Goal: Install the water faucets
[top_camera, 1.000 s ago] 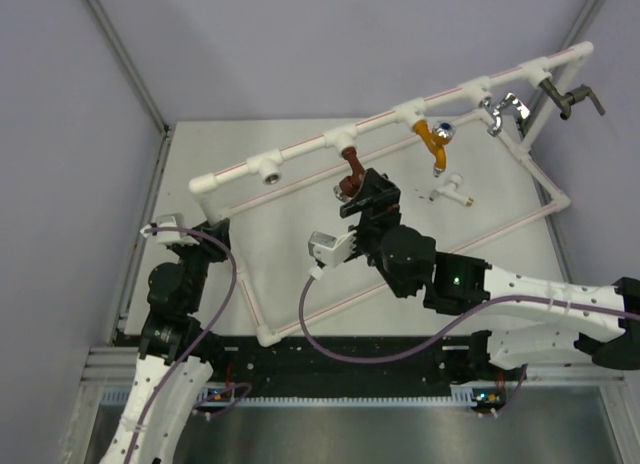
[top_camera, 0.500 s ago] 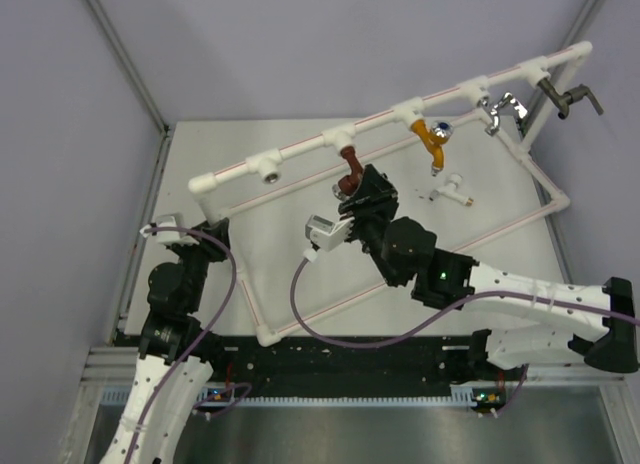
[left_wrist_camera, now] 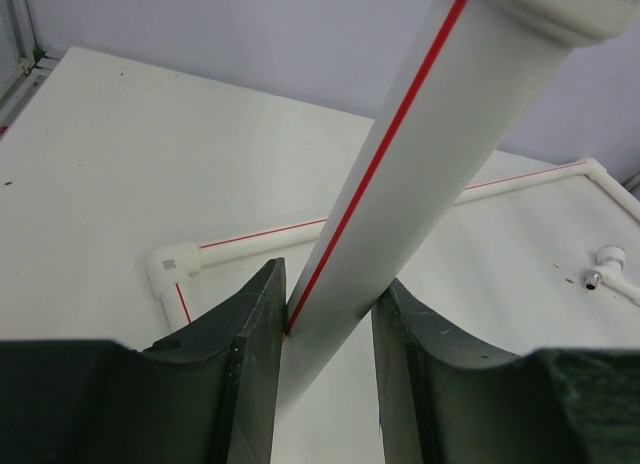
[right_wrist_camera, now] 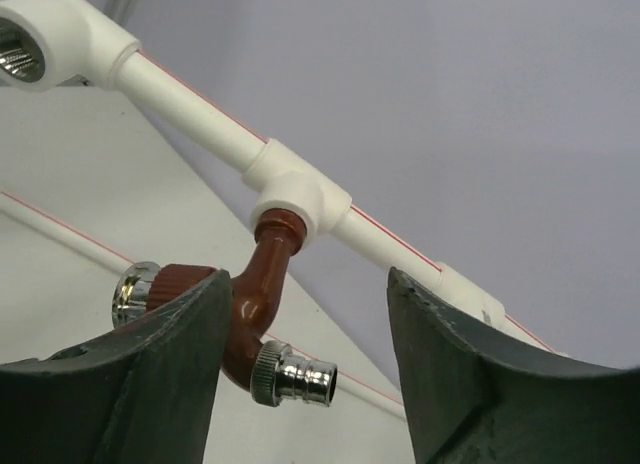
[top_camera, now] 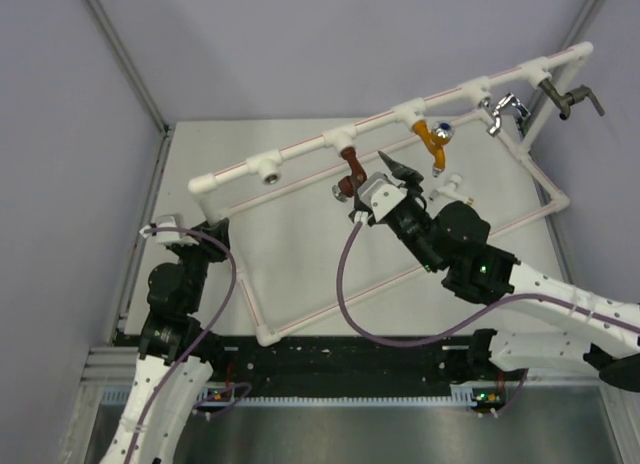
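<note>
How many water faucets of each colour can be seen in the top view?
Reddish-brown faucet: 1
Yellow faucet: 1
Silver faucet: 1
Dark grey faucet: 1
White faucet: 1
Total: 5

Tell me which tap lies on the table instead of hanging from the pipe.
The small white tap, lying loose on the table. The brown tap, the yellow tap, the silver tap and the dark tap all hang from the white pipe.

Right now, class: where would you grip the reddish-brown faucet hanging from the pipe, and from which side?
Likely its curved brown neck, just under the white tee, from below: it is slim and bare, while knob and silver spout jut sideways.
</note>
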